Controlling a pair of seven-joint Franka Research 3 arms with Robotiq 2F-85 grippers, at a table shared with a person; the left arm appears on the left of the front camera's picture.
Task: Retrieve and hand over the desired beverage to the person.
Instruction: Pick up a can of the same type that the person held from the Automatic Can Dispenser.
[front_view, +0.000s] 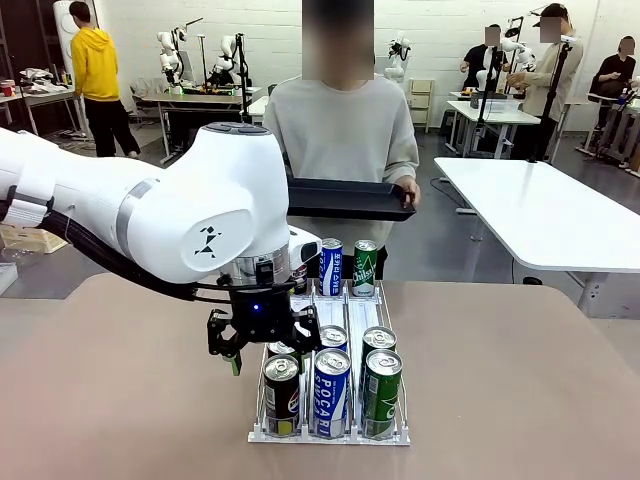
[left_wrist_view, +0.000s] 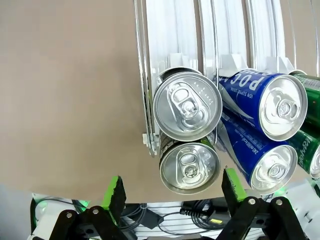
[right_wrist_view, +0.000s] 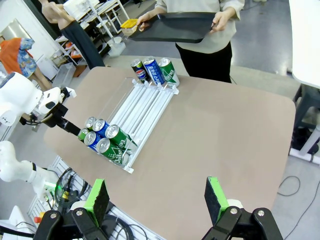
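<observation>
Currently left gripper (left_wrist_view: 174, 187) released, jaws wide, above dark can (front_view: 282, 395) at rack's (front_view: 328, 437) near-left corner; right gripper (right_wrist_view: 156, 196) likewise empty. Risk: on descent a finger may wedge against neighbouring blue can (front_view: 331, 392) and tip it.

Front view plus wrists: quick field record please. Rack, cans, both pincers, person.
rack: clear, three lanes, on the table
near cans: six, two per lane, robot's end
far cans: three, upright, person's end
left pincer: open, hovers over the left lane's near cans
right pincer: open, empty, high above the table edge
person: far side, holding a black tray in both hands
</observation>
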